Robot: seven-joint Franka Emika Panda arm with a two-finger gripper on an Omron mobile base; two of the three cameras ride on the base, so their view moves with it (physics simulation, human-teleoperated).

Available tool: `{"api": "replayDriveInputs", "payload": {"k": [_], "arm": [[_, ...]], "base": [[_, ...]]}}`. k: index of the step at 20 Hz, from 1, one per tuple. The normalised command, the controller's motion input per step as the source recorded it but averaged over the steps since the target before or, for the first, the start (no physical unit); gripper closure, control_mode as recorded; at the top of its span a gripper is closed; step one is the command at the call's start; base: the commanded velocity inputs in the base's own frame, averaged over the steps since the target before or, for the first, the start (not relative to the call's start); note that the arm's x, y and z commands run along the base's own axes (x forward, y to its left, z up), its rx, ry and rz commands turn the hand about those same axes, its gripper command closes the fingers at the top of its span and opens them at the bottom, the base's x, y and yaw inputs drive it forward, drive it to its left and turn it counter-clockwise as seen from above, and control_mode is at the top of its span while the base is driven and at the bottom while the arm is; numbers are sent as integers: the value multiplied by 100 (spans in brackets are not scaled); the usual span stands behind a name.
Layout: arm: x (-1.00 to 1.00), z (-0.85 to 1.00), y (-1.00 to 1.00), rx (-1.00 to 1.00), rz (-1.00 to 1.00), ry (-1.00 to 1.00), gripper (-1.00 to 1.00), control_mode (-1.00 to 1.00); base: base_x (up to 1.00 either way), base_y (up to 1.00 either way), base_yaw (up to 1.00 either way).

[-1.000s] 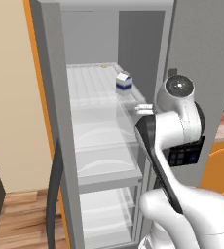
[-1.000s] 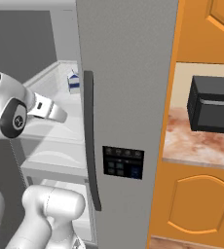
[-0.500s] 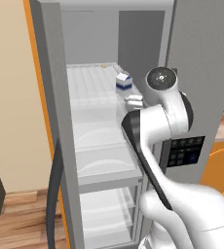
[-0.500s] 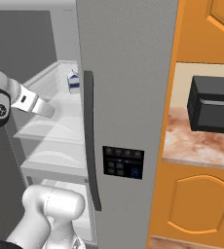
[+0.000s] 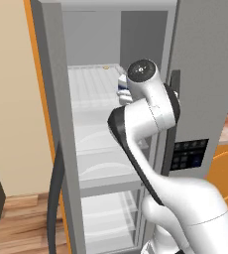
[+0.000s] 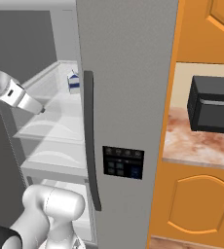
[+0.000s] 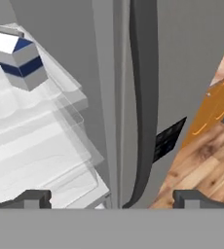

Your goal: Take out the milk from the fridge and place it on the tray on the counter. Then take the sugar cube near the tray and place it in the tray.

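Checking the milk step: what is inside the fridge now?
The milk stands on an upper shelf of the fridge. The arm and closed door hide part of the interior.

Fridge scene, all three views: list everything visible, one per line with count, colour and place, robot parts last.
fridge: one, grey, door open, long dark handle.
shelves: several, translucent white, inside the fridge.
milk: one, white with dark blue band, upright on the upper shelf.
counter: one, reddish-brown marbled, right of the fridge.
cabinets: orange, below and above the counter.
black appliance: one, on the counter.
floor: wooden.
gripper: one, open, holding nothing, short of the milk.
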Motion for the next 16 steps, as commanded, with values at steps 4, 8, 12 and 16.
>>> {"api": "replayDriveInputs", "payload": {"k": [4,8,12,16], "arm": [[24,0,14,8,-12,0,-100,-100],[37,5,1,14,0,0,-100,-100],[39,9,0,13,0,0,-100,-100],[38,10,5,3,0,0,-100,-100]], "base": [[0,0,0],[0,0,0],[0,0,0],[0,0,0]]}}
